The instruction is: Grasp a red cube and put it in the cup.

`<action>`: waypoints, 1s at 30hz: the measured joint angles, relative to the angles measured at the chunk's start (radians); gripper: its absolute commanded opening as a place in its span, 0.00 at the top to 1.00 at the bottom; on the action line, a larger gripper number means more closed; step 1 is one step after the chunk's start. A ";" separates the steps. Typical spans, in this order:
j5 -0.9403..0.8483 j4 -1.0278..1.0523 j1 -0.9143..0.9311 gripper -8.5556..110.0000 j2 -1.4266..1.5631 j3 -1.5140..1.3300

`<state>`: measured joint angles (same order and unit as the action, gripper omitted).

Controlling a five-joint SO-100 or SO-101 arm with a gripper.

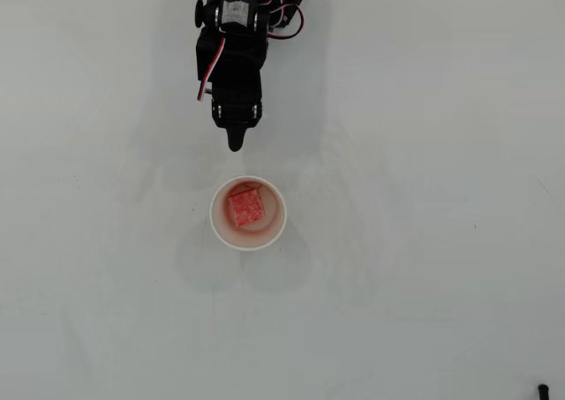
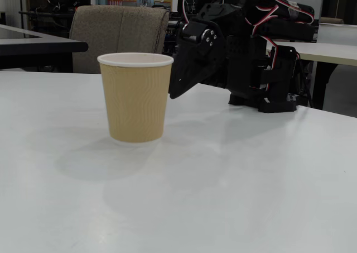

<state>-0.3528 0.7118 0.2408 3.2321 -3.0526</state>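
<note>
The red cube (image 1: 245,207) lies inside the cup (image 1: 220,225), on its cream bottom, in the overhead view. In the fixed view the cup (image 2: 135,99) stands upright on the white table, tan and ribbed outside with a white rim, and the cube is hidden within it. My black gripper (image 1: 235,143) hangs just beyond the cup's far rim, apart from it. Its jaws are closed together to a single tip and hold nothing. In the fixed view the gripper (image 2: 175,93) points down to the right of the cup, above the table.
The arm's base (image 2: 268,68) sits at the back of the white table (image 1: 424,241). A small dark object (image 1: 544,389) lies at the bottom right corner in the overhead view. A chair (image 2: 120,32) stands behind the table.
</note>
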 measured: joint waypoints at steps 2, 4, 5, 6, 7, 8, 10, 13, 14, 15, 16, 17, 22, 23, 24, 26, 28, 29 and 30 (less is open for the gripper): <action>0.008 0.000 -0.005 0.93 0.000 -0.011; 0.020 -0.006 -0.003 0.93 0.000 -0.014; 0.026 -0.011 -0.003 0.93 0.000 -0.014; 0.034 -0.017 -0.003 0.93 0.000 -0.015; 0.040 -0.025 -0.003 0.93 0.000 -0.020; 0.048 -0.032 -0.003 0.93 0.000 -0.021; 0.072 -0.043 -0.003 0.92 0.000 -0.021; 0.130 -0.048 -0.005 0.92 0.000 -0.021; 0.146 -0.048 -0.005 0.92 0.000 -0.021; 0.155 -0.048 -0.003 0.92 0.000 -0.021; 0.164 -0.048 -0.003 0.93 0.000 -0.021; 0.172 -0.048 -0.003 0.93 0.000 -0.021; 0.183 -0.048 -0.003 0.93 0.000 -0.021; 0.183 -0.048 -0.003 0.93 0.000 -0.021; 0.183 -0.048 -0.003 0.93 0.000 -0.021; 0.183 -0.048 -0.006 0.93 0.000 -0.021; 0.183 -0.048 -0.023 0.93 0.000 -0.021; 0.183 -0.048 -0.029 0.93 0.000 -0.021; 0.183 -0.048 -0.029 0.93 0.000 -0.021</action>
<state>-0.1703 0.6642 0.2117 3.2321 -3.0741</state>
